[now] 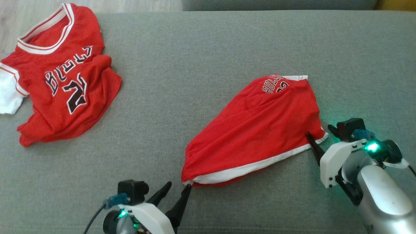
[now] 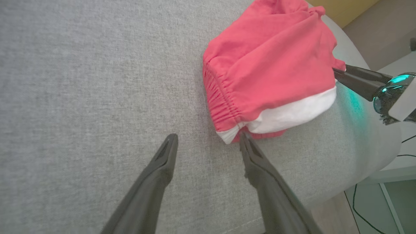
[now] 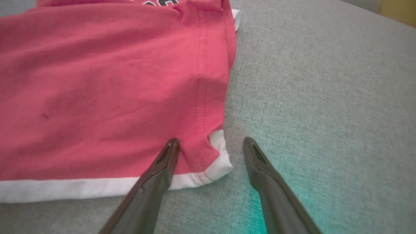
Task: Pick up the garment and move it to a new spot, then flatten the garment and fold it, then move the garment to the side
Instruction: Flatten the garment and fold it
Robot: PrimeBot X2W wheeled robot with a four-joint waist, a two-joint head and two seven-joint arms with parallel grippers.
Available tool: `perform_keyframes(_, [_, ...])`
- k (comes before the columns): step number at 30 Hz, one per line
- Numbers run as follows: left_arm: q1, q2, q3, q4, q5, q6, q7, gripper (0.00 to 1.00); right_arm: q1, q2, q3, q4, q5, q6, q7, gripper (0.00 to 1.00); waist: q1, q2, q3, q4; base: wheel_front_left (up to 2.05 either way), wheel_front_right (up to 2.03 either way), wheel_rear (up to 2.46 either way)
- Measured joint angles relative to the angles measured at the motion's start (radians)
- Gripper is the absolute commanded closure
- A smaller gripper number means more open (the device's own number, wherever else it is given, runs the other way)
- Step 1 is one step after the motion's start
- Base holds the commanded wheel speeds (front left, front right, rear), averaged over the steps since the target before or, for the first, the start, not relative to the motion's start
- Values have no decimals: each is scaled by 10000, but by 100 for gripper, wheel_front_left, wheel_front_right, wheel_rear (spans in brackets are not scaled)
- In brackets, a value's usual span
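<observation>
Left gripper [image 1: 177, 190] and right gripper [image 3: 209, 143], both spread empty, flank white-hemmed red cloth shorts [image 1: 260, 123] at lower centre. Flattening seems underway; next, pinch both hem corners.

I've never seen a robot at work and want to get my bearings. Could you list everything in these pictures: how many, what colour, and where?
shorts: one, red with white trim and black lettering, lying centre-right on the cushion, between the two hands
jersey: one, red with white trim, a white sleeve and black lettering, crumpled at the cushion's far left
cushion: one, grey fabric, under both garments
floor: pale wood, beyond the cushion's far left corner
left hand: one, dark fingers, open, one fingertip at the shorts' near left corner
right hand: one, dark fingers, open, astride the shorts' right corner, one finger on the cloth
</observation>
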Motion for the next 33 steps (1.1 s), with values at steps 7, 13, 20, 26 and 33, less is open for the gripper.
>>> perform_keyframes(7, [-35, -6, -182, 151, -272, -44, -2, 0, 1, -82, 190, -8, 374, 0, 8, 22, 0, 0, 1, -87, 0, 0, 0])
perform_keyframes(13, [-206, -13, -159, 587, -453, -42, -144, 0, -86, -104, 337, -13, 403, 0, 0, 22, 0, 0, 65, -189, 0, 0, 0])
perform_keyframes(20, [-636, -52, -161, 1193, -905, -77, -368, 0, -196, -115, 410, -54, 470, 0, 0, 34, 0, 0, 181, -326, 0, 0, 0])
perform_keyframes(26, [-1019, -63, -247, 1616, -1058, -90, -566, 0, -219, -117, 426, -105, 474, 2, 0, 43, 0, 0, 242, -478, 0, 0, 0])
perform_keyframes(33, [-1199, -17, -568, 1893, -1208, -153, -675, 100, -217, -121, 439, -117, 591, 2, -6, 100, 0, 0, 208, -610, 0, 0, 0])
